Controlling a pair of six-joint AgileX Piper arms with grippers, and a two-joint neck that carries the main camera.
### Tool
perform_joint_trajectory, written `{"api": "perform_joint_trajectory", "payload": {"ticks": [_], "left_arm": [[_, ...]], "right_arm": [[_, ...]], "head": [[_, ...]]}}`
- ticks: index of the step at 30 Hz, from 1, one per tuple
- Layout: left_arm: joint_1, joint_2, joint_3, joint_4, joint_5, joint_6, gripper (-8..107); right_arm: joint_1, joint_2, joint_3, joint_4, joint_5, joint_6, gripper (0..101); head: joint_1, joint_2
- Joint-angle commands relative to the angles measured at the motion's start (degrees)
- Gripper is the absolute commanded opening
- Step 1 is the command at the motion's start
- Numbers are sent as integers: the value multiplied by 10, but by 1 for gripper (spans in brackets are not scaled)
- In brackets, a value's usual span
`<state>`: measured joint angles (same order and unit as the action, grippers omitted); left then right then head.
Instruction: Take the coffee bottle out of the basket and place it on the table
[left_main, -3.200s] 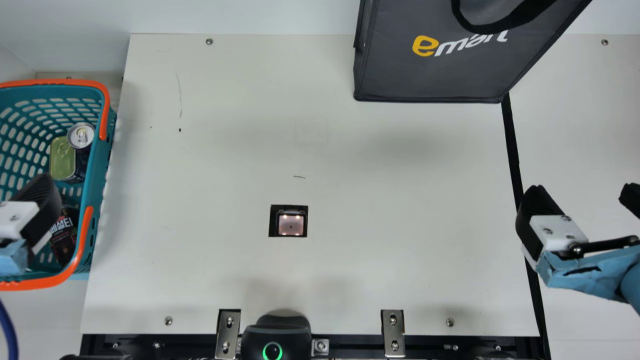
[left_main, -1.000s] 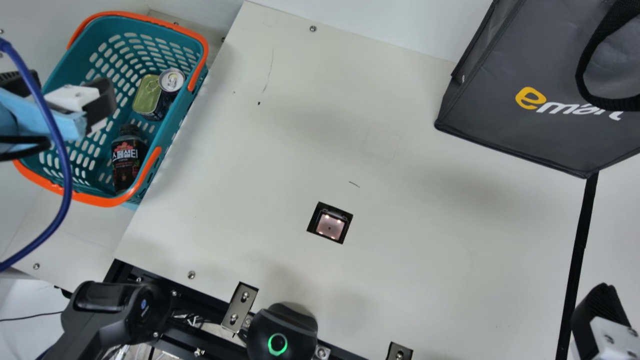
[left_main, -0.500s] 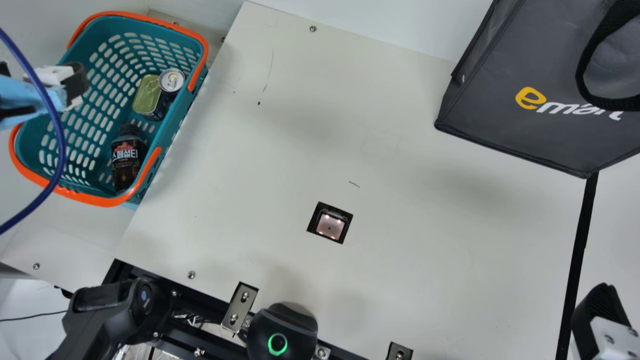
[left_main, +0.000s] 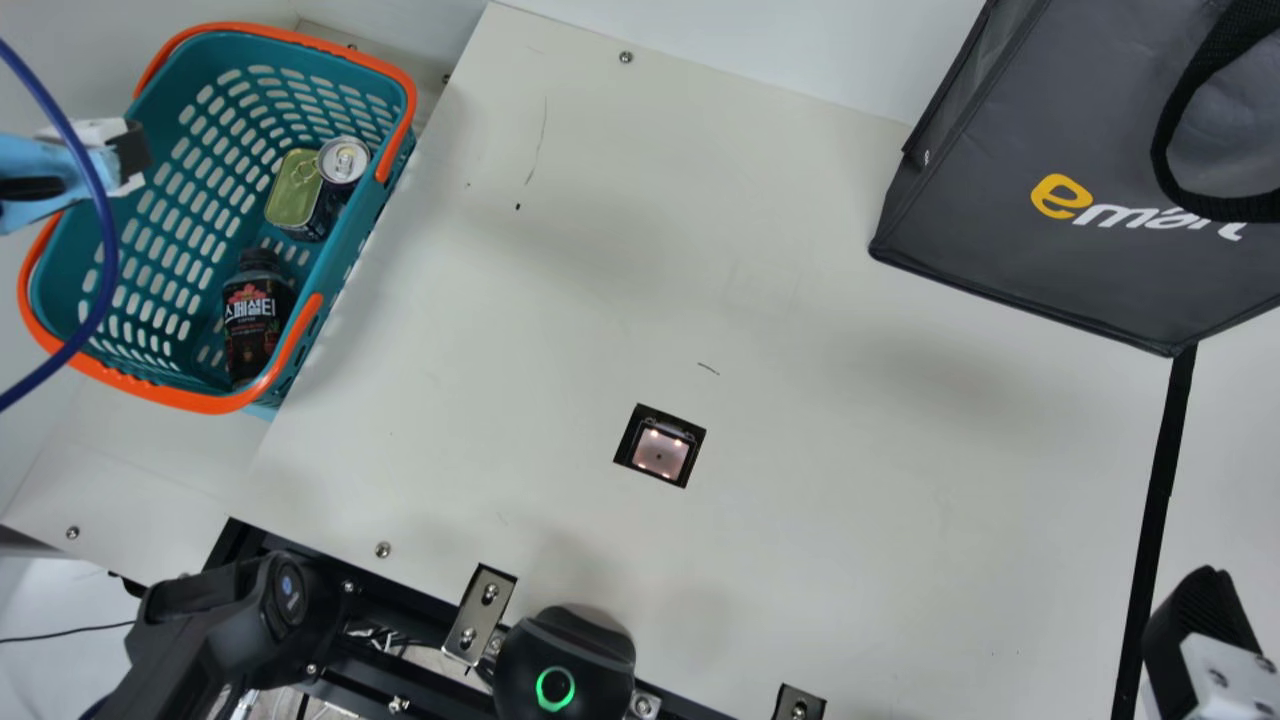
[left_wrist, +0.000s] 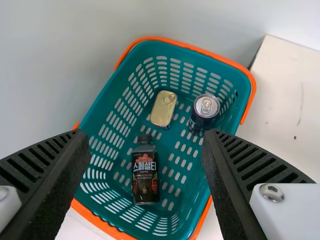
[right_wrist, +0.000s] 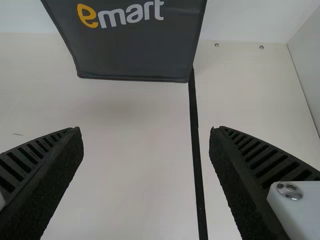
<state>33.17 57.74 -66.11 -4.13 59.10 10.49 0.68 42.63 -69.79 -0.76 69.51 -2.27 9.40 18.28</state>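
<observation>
Cream tabletop (left_main: 800, 500) stretches between the two grippers, a lit square scanner window (left_main: 660, 455) set into it. Left gripper (left_main: 130, 150) hangs over the edge of the teal basket (left_main: 348, 285), its ribbed fingers (left_wrist: 42, 175) spread wide with nothing between them. Below it, inside the basket, the coffee bottle (left_main: 254, 320) lies with its label facing up and its black cap toward the two other goods; it is clear of the fingers, and in the main view it sits down and to the right of that gripper. Also in the basket, to the gripper's right in the main view, are a gold pull-tab tin (left_main: 296, 190) and, just beside it, an upright dark drink can (left_main: 343, 165). A blue cable (left_main: 97, 190) crosses in front of the left arm. Right gripper (left_main: 1200, 620) is open and empty too, with a dark grey shopping bag (left_main: 1060, 245) standing beyond it and a black strip (left_main: 1155, 530) running past it.
</observation>
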Motion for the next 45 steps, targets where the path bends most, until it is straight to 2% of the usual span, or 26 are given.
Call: {"api": "perform_joint_trajectory", "payload": {"ticks": [1, 16, 45], "left_arm": [[-1, 6, 4, 6, -4, -8, 90], [12, 74, 35, 19, -56, -27, 90], [89, 208, 71, -48, -160, 75, 90]], "right_arm": [[0, 0, 0, 0, 0, 0, 91], [0, 0, 0, 0, 0, 0, 91], [0, 0, 0, 0, 0, 0, 91]], "head": [[-15, 1], [-15, 1], [-15, 1]]}}
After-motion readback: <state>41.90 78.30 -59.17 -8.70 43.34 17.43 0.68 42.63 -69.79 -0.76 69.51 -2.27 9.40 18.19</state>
